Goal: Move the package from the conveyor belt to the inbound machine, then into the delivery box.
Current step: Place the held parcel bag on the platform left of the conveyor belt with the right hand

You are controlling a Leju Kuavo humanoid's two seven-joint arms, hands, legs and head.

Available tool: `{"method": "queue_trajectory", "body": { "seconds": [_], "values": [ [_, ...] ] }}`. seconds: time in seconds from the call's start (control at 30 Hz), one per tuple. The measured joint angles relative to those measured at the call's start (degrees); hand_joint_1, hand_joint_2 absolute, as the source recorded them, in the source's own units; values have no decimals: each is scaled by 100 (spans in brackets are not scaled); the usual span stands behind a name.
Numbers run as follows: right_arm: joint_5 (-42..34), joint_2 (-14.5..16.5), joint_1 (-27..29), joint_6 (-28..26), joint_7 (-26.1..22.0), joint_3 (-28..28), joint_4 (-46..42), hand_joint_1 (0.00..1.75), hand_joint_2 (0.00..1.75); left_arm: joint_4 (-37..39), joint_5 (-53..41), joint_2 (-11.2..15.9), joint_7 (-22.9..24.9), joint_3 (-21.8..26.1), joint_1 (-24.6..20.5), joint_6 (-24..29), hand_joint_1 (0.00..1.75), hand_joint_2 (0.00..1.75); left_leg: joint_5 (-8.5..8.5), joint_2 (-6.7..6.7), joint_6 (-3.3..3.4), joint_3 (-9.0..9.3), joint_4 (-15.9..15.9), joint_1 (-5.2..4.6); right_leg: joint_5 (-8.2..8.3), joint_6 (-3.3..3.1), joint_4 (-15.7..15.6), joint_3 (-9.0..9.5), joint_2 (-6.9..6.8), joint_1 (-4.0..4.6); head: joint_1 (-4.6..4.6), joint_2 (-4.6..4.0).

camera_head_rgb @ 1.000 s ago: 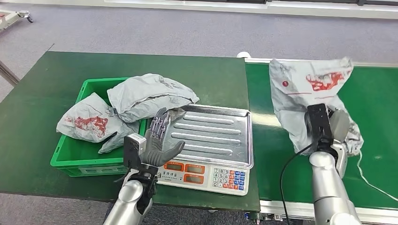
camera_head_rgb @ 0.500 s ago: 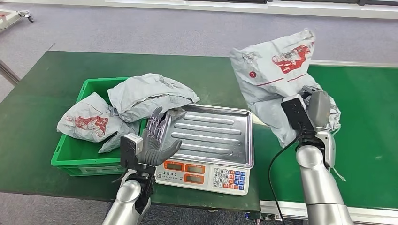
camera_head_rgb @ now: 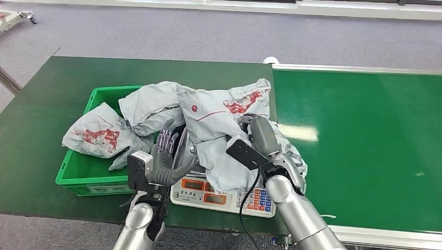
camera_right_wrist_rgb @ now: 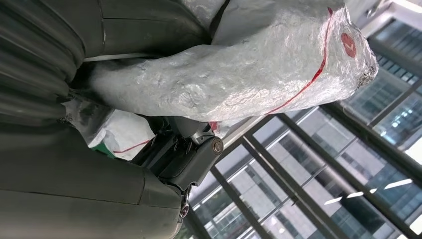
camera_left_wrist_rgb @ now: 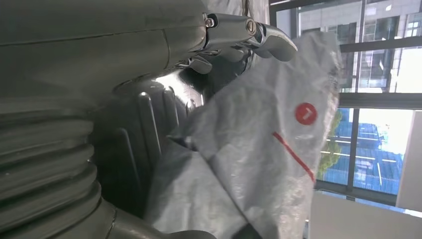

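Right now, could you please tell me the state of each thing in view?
Package: held by the right hand, over the scale.
Left hand: open, empty, beside the scale.
Green box: holds two grey bags.
Conveyor belt: bare.

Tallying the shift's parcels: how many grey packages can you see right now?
3: one package held by the right hand over the scale, two packages in the green bin. More may lie hidden underneath.
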Motion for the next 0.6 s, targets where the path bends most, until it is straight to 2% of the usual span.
{"method": "queue_trajectory", "body": {
  "seconds": [0.47, 0.53, 0.6],
  "values": [
    [-484, 79, -2, 396, 68, 581, 98, 175, 175, -92, -43, -20, 9, 32, 54, -2, 0, 175, 0, -1, 0, 0, 2, -2, 3, 3, -1, -2, 0, -2, 0, 0],
    [-497, 79, -2, 411, 70, 622, 98, 166, 175, -91, -44, -25, 9, 32, 53, -2, 0, 175, 0, -1, 0, 0, 2, -2, 3, 3, -1, -2, 0, -3, 0, 0],
    [-508, 80, -1, 427, 84, 650, 98, 79, 175, -90, -44, -27, 9, 32, 53, -2, 0, 175, 0, -1, 0, 0, 2, -2, 3, 3, -1, -2, 0, -3, -1, 0]
  ]
}}
